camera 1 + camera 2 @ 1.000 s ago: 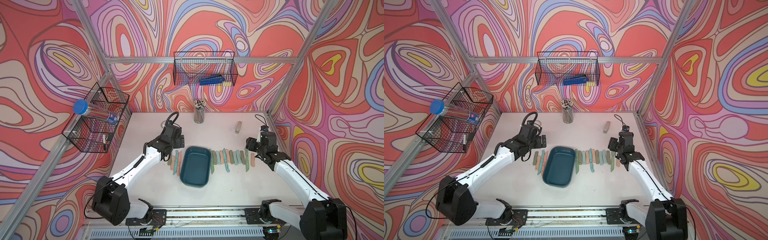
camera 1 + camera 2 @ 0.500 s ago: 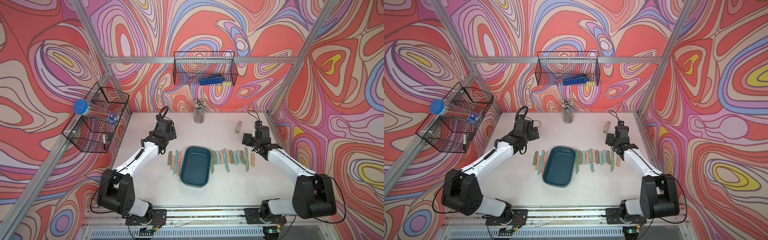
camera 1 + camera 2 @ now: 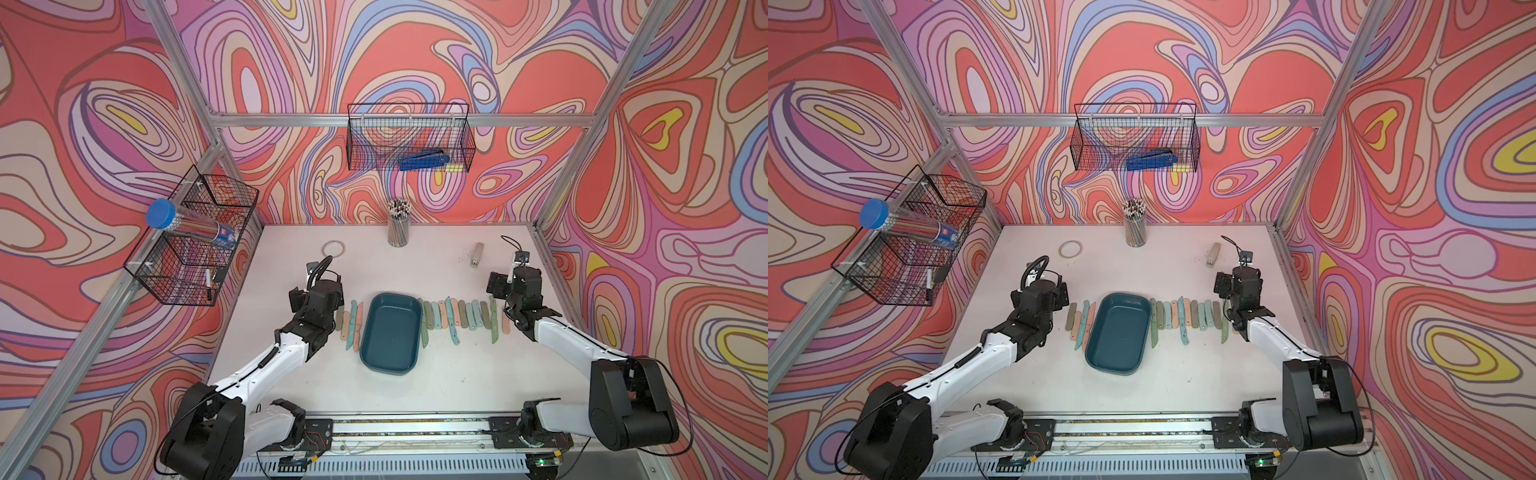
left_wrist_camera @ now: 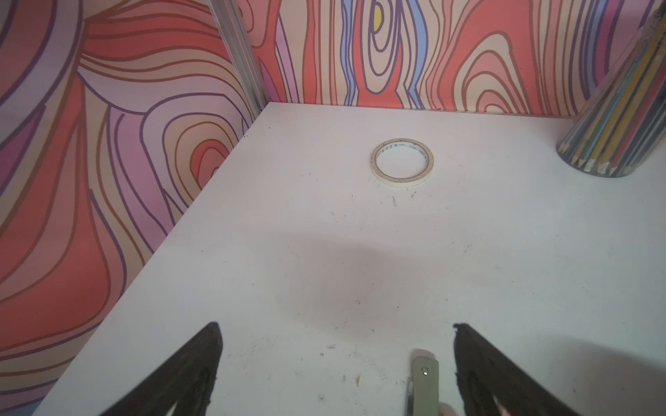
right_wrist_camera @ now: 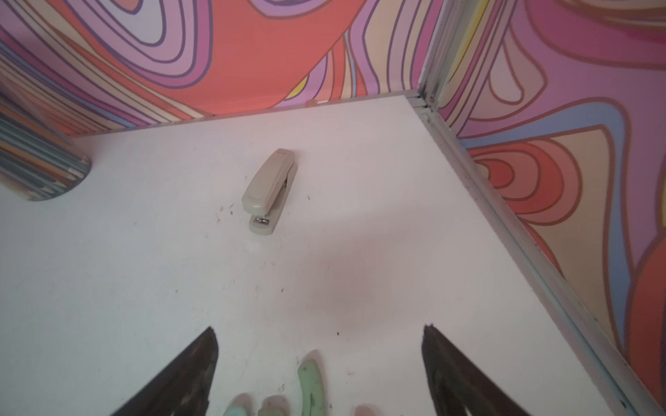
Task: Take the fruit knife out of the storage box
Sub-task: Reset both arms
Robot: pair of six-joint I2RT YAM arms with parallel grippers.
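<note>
Left gripper [image 4: 335, 326] hangs low over the table [image 3: 415, 395] with its two dark fingers [image 4: 194, 363] spread wide and nothing between them. The rounded end of one green knife [image 4: 425, 378] lies on the table just inside one finger, and the rest of it is cut off at the frame edge. Right gripper [image 5: 320, 328] is spread just as wide and also empty. Below it a green knife tip [image 5: 310, 385] and a few blurred pastel tips poke into view.

In both top views dark fingers show beside the wrists. The storage box [image 3: 390, 332] sits mid-table between the arms. Folded knives lie on the table in a short row [image 3: 351, 320] on its left and a long row [image 3: 461, 316] on its right.

Further back are a tape ring [image 4: 402, 180], a stapler [image 5: 268, 187] and a pencil cup [image 3: 398, 228], which both wrist views cut off.

Compared with half a second ago, both wrists have drawn slightly nearer the front. The box and the rows lie as before.
</note>
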